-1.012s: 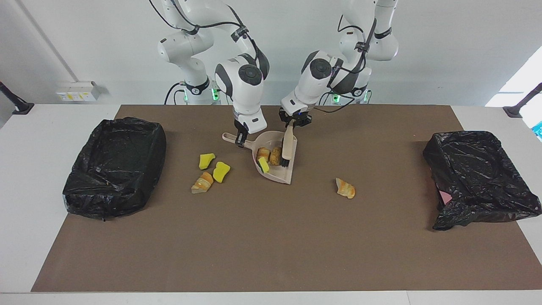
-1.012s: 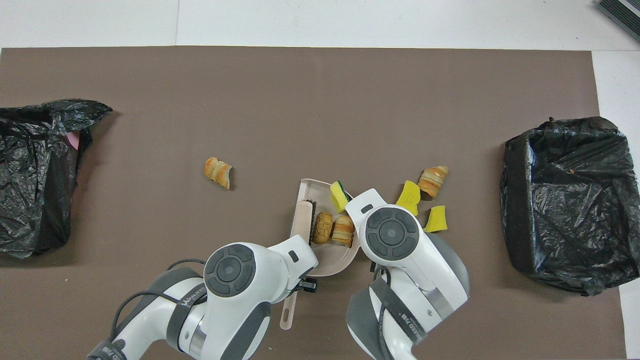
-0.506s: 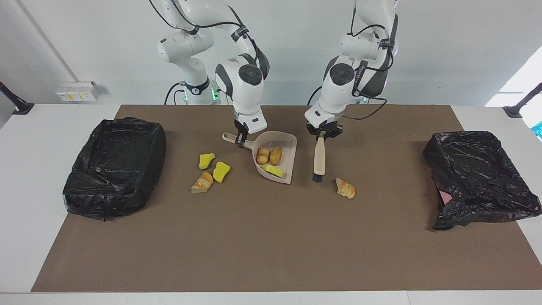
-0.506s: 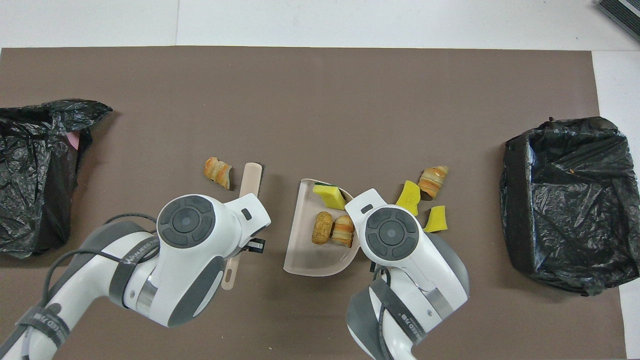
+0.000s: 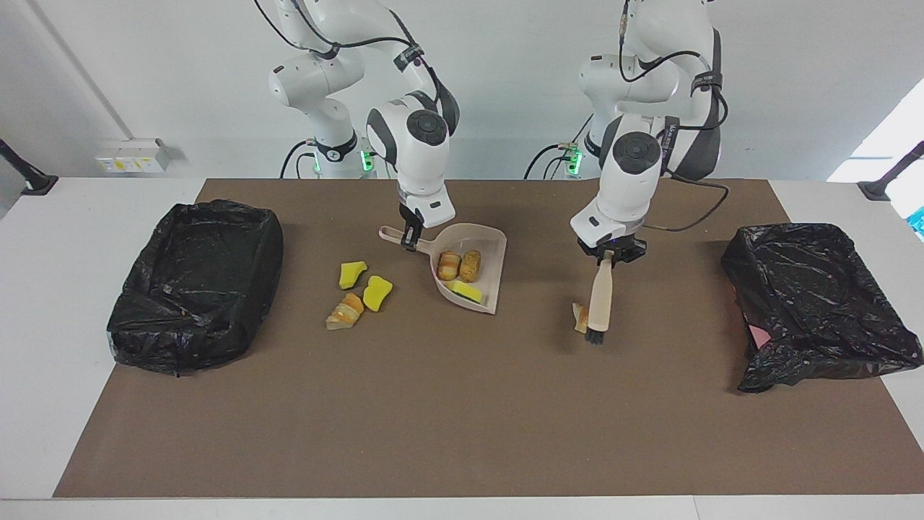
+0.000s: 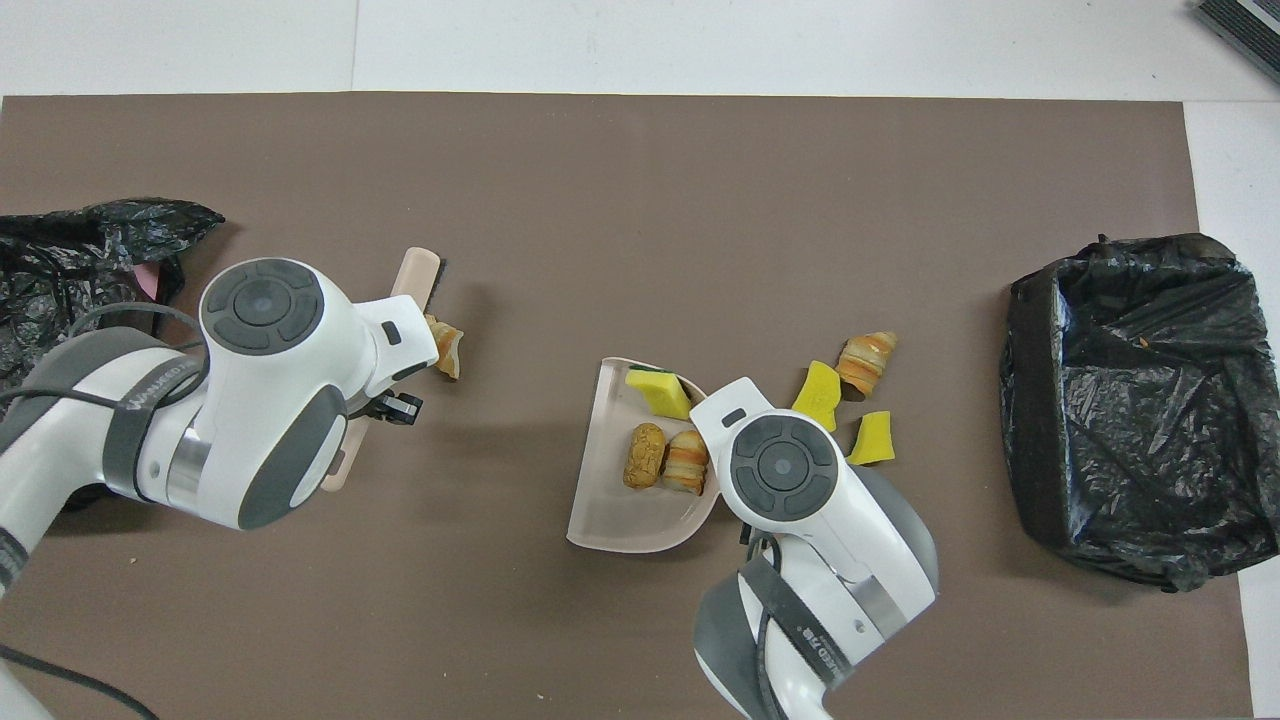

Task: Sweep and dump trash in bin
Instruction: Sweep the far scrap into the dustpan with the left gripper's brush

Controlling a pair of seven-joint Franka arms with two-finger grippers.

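Facing view shows the left hand (image 5: 608, 254) clamped on the handle of a beige brush (image 5: 599, 302), which hangs bristles-down over the brown mat (image 5: 462, 404) toward the left arm's end of the surface. The bristles sit just beside a tan bread-like piece (image 5: 579, 316), mostly hidden by the brush here; from overhead that piece (image 6: 447, 345) peeks out next to the left arm's wrist.

The right hand (image 5: 411, 238) is closed on the handle of the beige dustpan (image 5: 491, 249), which rests on the mat near the middle of the surface, its open mouth turned toward the left arm's end. Inside the pan lie two bread-like pieces (image 5: 460, 266) side by side and one yellow sponge chunk (image 5: 468, 291) nearer the mouth's corner.

Beside the dustpan, toward the right arm's end, three more pieces of trash lie loose on the mat: a yellow chunk (image 5: 352, 273), a second yellow chunk (image 5: 377, 292) touching a tan bread-like lump (image 5: 345, 311).

A bin lined with a black bag (image 5: 195, 285) stands at the right arm's end, and another black-lined bin (image 5: 816, 303) at the left arm's end, both well apart from the trash.
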